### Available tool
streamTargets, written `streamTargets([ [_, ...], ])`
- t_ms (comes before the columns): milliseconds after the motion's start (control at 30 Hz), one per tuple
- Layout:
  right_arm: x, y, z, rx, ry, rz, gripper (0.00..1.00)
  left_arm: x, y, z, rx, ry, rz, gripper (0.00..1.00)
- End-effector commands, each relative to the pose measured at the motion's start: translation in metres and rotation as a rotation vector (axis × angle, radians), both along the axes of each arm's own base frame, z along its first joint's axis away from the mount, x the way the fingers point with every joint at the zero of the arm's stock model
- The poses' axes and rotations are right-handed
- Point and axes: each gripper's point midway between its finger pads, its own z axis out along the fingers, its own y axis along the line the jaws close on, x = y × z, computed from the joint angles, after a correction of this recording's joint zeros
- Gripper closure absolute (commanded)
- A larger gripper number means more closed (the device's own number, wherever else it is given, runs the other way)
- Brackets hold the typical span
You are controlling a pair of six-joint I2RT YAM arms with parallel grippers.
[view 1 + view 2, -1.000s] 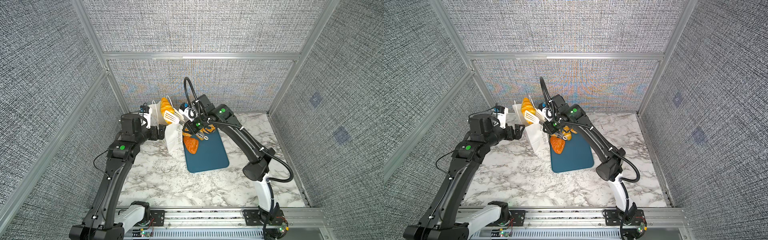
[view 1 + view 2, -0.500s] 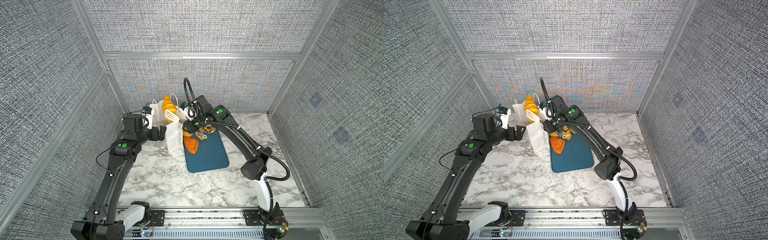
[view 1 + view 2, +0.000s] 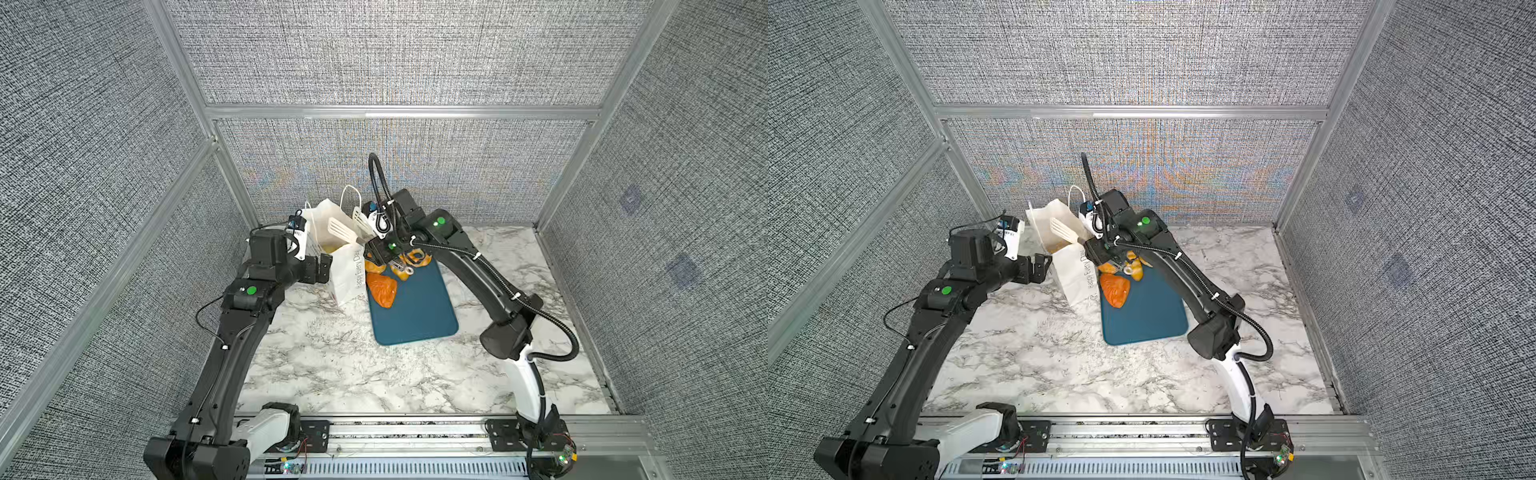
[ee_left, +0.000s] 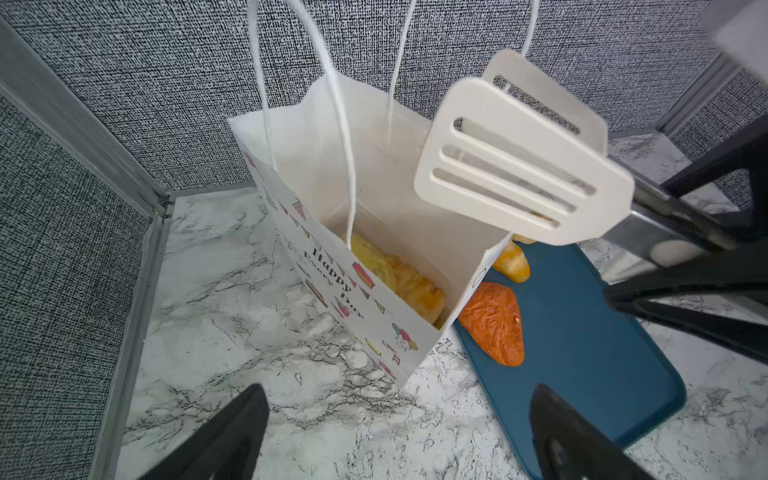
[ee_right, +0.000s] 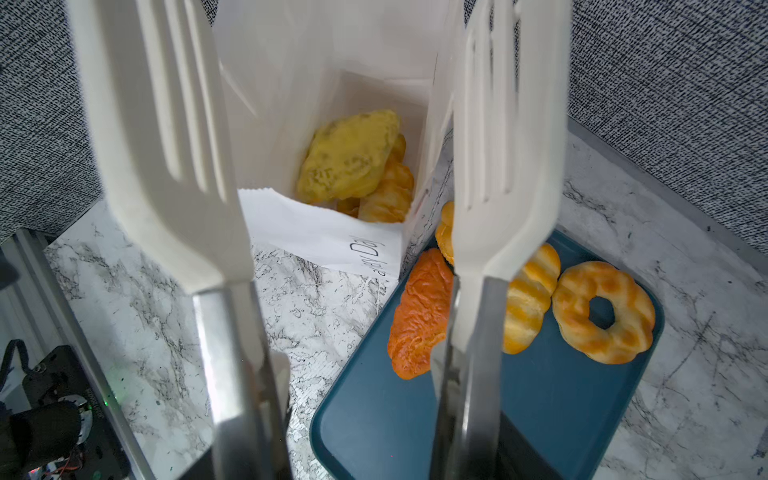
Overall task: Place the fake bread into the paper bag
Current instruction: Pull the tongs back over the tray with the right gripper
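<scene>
The white paper bag (image 3: 345, 270) (image 3: 1076, 276) (image 4: 332, 286) (image 5: 320, 235) stands open beside the tray. Pieces of fake bread (image 4: 411, 286) (image 5: 349, 153) lie on its bottom. More fake bread rests on the tray: a reddish-orange triangle (image 3: 381, 289) (image 3: 1115, 290) (image 4: 494, 326) (image 5: 419, 316), a ridged roll (image 5: 528, 307) and a ring (image 5: 602, 311). My right gripper (image 3: 376, 249) (image 3: 1100, 254) (image 5: 365, 461) is shut on the steel arms of the white tongs (image 3: 343, 229) (image 3: 1062, 229) (image 4: 511, 183) (image 5: 166, 158). Their blades are spread over the bag's mouth with nothing between them. My left gripper (image 3: 325, 266) (image 3: 1040, 266) (image 4: 399, 401) is open beside the bag, apart from it.
The dark-teal tray (image 3: 415, 318) (image 3: 1146, 322) (image 4: 582, 357) (image 5: 415, 415) lies on the marble table, touching the bag's side. The back wall stands close behind the bag. The bag's cord handles (image 4: 345, 124) stand up above its mouth.
The tongs' blades have spread apart, and the golden pastry they held above the bag has dropped inside. My left arm has shifted slightly toward the bag.
</scene>
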Motion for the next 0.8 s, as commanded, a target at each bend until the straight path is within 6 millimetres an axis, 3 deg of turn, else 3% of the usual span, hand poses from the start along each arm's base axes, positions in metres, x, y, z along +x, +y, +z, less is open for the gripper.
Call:
streamTargets([
  [0, -0.001, 0.0, 0.018, 0.024, -0.046, -0.007, 0.37, 0.0, -0.005, 0.01, -0.028, -0.042, -0.019, 0.01],
  [233, -0.019, -0.006, 0.037, 0.017, -0.097, 0.008, 0.37, -0.015, -0.014, 0.017, -0.114, -0.092, -0.054, 0.01],
  [467, -0.037, -0.034, 0.04, -0.017, -0.099, -0.038, 0.37, -0.031, -0.031, 0.012, -0.155, -0.093, -0.086, 0.01],
  [667, -0.055, -0.066, 0.024, -0.068, -0.081, -0.116, 0.37, -0.043, -0.055, -0.003, -0.169, -0.07, -0.12, 0.01],
  [767, -0.063, -0.083, 0.0, -0.119, -0.041, -0.164, 0.37, -0.046, -0.064, -0.013, -0.176, -0.053, -0.118, 0.01],
])
